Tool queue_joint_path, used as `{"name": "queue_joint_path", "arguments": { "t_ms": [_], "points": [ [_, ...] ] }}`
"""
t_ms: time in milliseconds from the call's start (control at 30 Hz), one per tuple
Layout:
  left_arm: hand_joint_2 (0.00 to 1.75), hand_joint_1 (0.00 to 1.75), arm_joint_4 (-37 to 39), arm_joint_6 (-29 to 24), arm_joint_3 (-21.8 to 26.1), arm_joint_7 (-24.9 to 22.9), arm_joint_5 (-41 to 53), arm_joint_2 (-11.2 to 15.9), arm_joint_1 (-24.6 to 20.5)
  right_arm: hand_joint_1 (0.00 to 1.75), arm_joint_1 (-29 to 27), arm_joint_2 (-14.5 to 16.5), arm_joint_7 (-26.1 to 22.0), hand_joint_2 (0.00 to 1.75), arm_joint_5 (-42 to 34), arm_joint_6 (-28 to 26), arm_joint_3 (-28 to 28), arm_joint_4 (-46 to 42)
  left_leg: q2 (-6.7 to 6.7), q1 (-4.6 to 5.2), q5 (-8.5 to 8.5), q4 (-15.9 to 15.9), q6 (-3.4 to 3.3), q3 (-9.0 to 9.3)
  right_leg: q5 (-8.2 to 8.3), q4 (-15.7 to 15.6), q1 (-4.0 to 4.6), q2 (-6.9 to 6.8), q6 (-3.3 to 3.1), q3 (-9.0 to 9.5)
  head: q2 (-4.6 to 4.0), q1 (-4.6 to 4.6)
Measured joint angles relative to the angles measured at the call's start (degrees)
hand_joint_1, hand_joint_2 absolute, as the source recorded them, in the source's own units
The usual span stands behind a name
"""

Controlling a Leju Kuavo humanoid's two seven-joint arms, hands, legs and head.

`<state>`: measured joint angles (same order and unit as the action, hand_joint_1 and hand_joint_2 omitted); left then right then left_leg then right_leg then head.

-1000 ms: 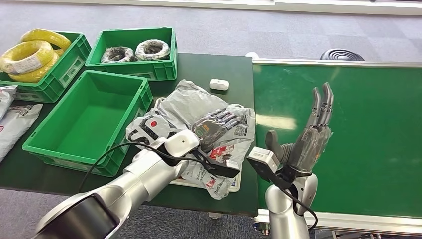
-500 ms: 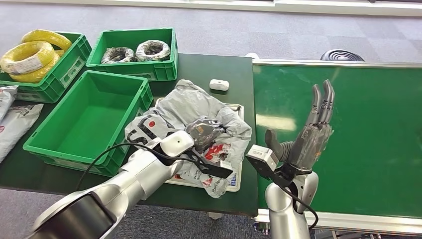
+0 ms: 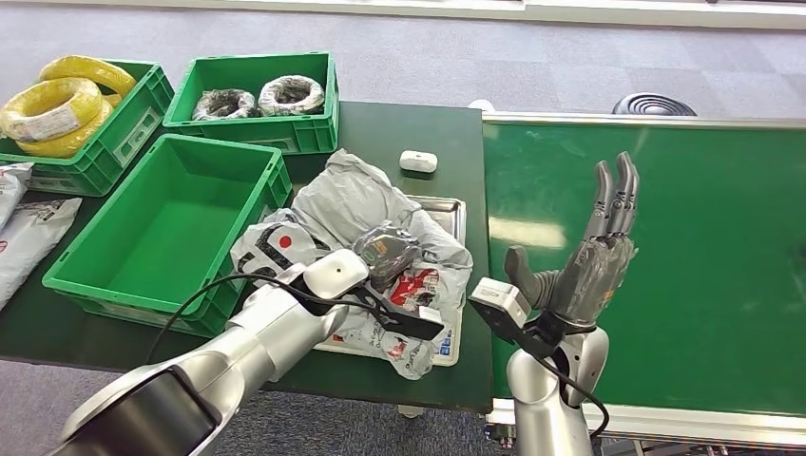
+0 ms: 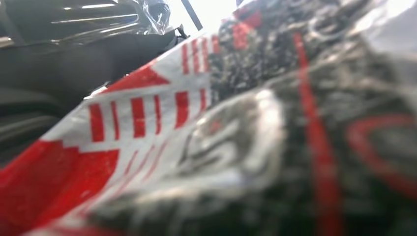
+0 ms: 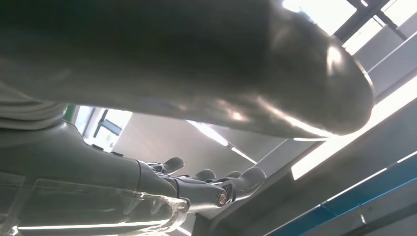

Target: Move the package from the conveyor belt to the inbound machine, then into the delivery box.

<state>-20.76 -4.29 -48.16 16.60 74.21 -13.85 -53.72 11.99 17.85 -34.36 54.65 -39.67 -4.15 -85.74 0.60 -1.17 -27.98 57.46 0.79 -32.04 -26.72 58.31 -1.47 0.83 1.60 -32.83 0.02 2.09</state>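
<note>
The grey plastic package with red and white print lies crumpled on the silver tray of the inbound machine, on the dark table. My left hand grips a bunched fold at the package's middle, fingers curled into the plastic. Its wrist view is pressed close against the package's blurred red and white print. My right hand stands upright over the near left part of the green conveyor belt. Its fingers are straight and apart, holding nothing. The right wrist view looks past that hand toward the ceiling.
An empty green box sits just left of the tray. Behind it stand two green crates, one with yellow coils, one with wrapped coils. A small white device lies behind the tray. More bagged parcels lie at the far left.
My left hand's fingers went from flat on the package to curled into it. The plastic has bunched up and drawn left, baring the tray's far right corner. The right hand stays put.
</note>
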Motion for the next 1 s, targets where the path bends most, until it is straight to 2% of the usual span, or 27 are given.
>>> {"name": "queue_joint_path", "arguments": {
  "t_ms": [133, 267, 333, 400, 500, 600, 733, 867, 1000],
  "points": [
    [1.75, 1.59, -0.92, -6.44, 2.92, 2.94, -7.29, 0.37, 0.03, 0.0, -0.43, 0.01, 0.14, 0.0, 0.31, 0.0, 0.1, -0.8, 0.01, 0.0, 0.01, 0.01, 0.0, -0.09, 0.0, 0.01, 0.0, 0.0, 0.0, -0.09, 0.0, 0.01],
    [1.75, 1.58, -2.58, -8.26, 6.71, 4.47, -10.75, 0.74, 0.09, 0.0, -0.98, 0.02, 0.32, 0.0, 0.44, 0.0, 0.1, -1.47, 0.01, 0.0, 0.01, 0.02, 0.0, -0.2, 0.0, 0.02, 0.0, 0.0, 0.0, -0.19, 0.0, 0.01],
    [1.75, 1.54, -4.29, -11.39, 8.9, 6.72, -15.79, 0.92, 0.73, 0.0, -1.14, 0.03, 0.57, 0.0, 0.48, 0.0, 0.1, -1.61, 0.02, 0.0, 0.02, 0.02, 0.0, -0.3, 0.0, 0.03, 0.0, 0.0, 0.0, -0.28, 0.0, -0.01],
    [1.75, 1.51, -8.57, -14.87, 12.8, 8.6, -23.3, 1.44, 1.64, 0.0, -1.51, 0.16, 0.46, 0.0, 0.39, 0.0, 0.15, -1.62, 0.0, 0.0, 0.02, 0.02, 0.0, -0.38, 0.01, 0.05, 0.0, 0.01, 0.0, -0.35, 0.0, -0.01],
    [1.75, 1.52, -18.89, -17.73, 19.58, 7.15, -30.33, 3.34, 3.12, 0.0, -2.18, 0.7, -0.81, 0.0, 0.12, 0.0, 0.57, -1.61, -0.07, 0.0, 0.02, 0.01, 0.0, -0.42, 0.01, 0.07, 0.0, 0.06, 0.0, -0.45, 0.0, 0.01],
    [1.75, 1.52, -27.45, -20.25, 24.78, 5.6, -31.11, 5.12, 5.14, 0.0, -2.45, 1.16, -1.74, 0.0, 0.01, 0.0, 1.37, -1.53, -0.03, -0.02, 0.02, 0.0, 0.01, -0.45, -0.01, 0.08, 0.01, 0.03, -0.02, -0.48, 0.0, 0.01],
    [1.75, 1.52, -34.8, -26.0, 30.4, 5.18, -30.28, 6.47, 8.1, 0.0, -3.06, 1.66, -2.04, 0.0, -0.04, 0.0, 2.37, -1.49, -0.02, -0.01, 0.03, 0.0, 0.01, -0.48, -0.02, 0.09, 0.01, 0.04, -0.02, -0.5, 0.0, 0.0],
    [1.75, 1.52, -38.11, -28.38, 34.18, 4.89, -29.74, 7.26, 9.55, 0.0, -3.51, 1.98, -2.02, 0.0, 0.01, 0.0, 2.91, -1.49, 0.01, -0.01, 0.03, 0.01, 0.01, -0.5, -0.02, 0.08, 0.0, 0.0, -0.02, -0.5, 0.0, 0.0],
    [1.75, 1.52, -39.59, -28.47, 35.57, 4.89, -29.62, 7.7, 10.2, 0.0, -3.65, 2.04, -2.01, 0.0, 0.02, 0.0, 3.28, -1.49, 0.01, 0.0, 0.03, 0.01, 0.01, -0.51, -0.01, 0.08, 0.0, 0.0, -0.02, -0.5, 0.0, -0.01]
  ]
}}
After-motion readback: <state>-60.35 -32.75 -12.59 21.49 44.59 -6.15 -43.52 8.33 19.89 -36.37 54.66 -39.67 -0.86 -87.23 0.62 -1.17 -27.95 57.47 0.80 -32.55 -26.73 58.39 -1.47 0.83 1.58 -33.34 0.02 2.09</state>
